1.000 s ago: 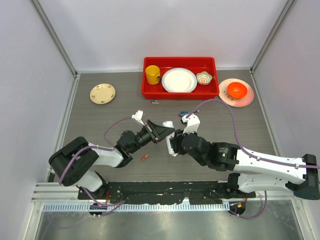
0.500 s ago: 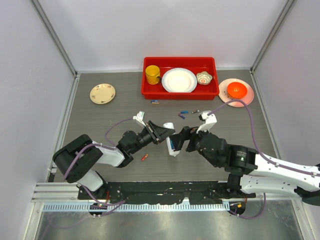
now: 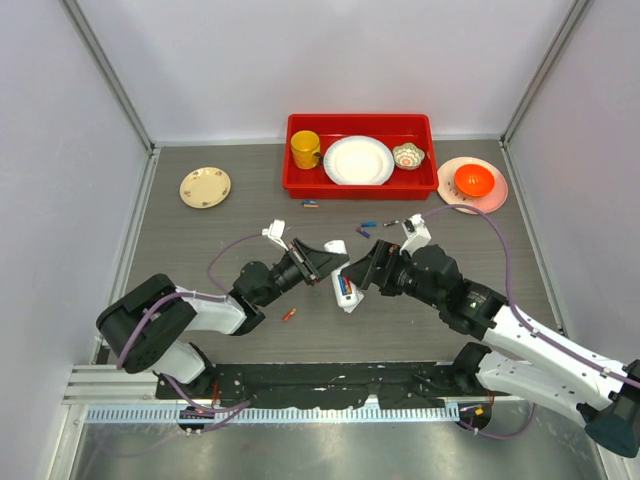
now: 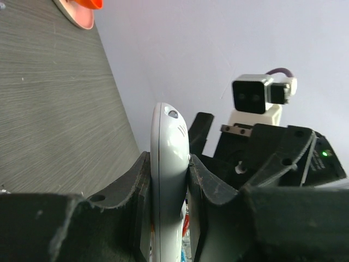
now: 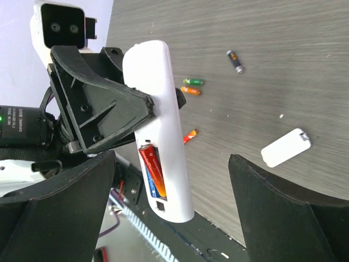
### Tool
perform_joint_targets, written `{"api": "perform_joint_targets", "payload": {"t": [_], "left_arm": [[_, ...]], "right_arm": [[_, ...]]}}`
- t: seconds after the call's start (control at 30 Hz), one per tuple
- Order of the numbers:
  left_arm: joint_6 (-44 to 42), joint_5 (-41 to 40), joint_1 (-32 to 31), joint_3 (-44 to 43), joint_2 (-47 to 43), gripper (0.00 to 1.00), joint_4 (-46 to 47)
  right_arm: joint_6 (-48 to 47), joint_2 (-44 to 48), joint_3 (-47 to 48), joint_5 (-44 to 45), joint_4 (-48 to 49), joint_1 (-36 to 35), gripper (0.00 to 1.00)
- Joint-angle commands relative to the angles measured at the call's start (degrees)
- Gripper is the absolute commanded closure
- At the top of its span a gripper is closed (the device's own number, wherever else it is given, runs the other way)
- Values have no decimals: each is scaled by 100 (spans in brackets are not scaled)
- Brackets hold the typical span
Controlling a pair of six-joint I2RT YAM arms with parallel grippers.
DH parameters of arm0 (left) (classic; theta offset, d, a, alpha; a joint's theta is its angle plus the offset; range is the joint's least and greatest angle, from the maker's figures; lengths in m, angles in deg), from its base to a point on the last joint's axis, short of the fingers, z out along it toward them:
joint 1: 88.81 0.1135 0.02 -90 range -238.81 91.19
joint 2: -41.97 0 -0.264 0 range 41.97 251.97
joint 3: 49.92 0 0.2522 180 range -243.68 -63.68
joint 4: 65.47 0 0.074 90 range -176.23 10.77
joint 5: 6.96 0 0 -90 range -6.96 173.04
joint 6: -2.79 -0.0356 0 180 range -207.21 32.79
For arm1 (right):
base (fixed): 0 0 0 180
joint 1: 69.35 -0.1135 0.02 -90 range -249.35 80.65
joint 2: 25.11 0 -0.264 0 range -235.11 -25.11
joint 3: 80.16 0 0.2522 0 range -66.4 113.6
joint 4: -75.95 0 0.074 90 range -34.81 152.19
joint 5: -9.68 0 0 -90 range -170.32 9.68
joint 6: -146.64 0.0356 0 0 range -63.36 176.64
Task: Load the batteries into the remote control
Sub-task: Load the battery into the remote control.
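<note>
My left gripper (image 3: 325,262) is shut on the white remote control (image 3: 341,277), holding it off the table with its back slot turned toward my right gripper (image 3: 366,268). In the left wrist view the remote (image 4: 169,164) stands edge-on, pinched between both pads. A red-orange battery (image 5: 152,169) lies in the slot over a blue one. My right gripper (image 5: 172,180) is open, its fingers apart on either side of the remote (image 5: 158,109) and clear of it. Loose batteries lie on the table: red-orange (image 3: 289,314), blue (image 3: 368,224), dark purple (image 3: 362,233), green (image 5: 193,82).
The remote's white battery cover lies flat on the table. At the back stands a red tray (image 3: 300,188) with a yellow cup (image 3: 305,150), a white plate (image 3: 358,160) and a small bowl (image 3: 408,155). An orange bowl (image 3: 473,180) sits right of the tray; a cream plate (image 3: 205,186) sits at back left.
My right gripper has opened wide, leaving the red-orange battery in the slot. The left gripper keeps its hold.
</note>
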Motion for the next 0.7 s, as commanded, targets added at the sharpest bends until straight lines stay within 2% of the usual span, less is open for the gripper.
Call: {"api": "perform_joint_targets", "payload": {"t": [0.0,0.1,0.27,0.43,0.67], "left_arm": [[-118,-96,33,-170,-246,100,1549],[-118,-87,25,-161,-255,100,1549],[-110,-52,25,-179,-246,100,1549],[-118,-43,25,-161,-263,100,1549],[-136,-52,25,-153,-299,100,1549]], "right_arm": [[429,-30,-113,-1423,941,400,10],[631,-117,-262,-1871,1292,620,10],[772,-197,-412,-2092,1618,762,11],[825,-381,-456,-2268,1688,884,19],[878,-452,-535,-2365,1732,990,24]]}}
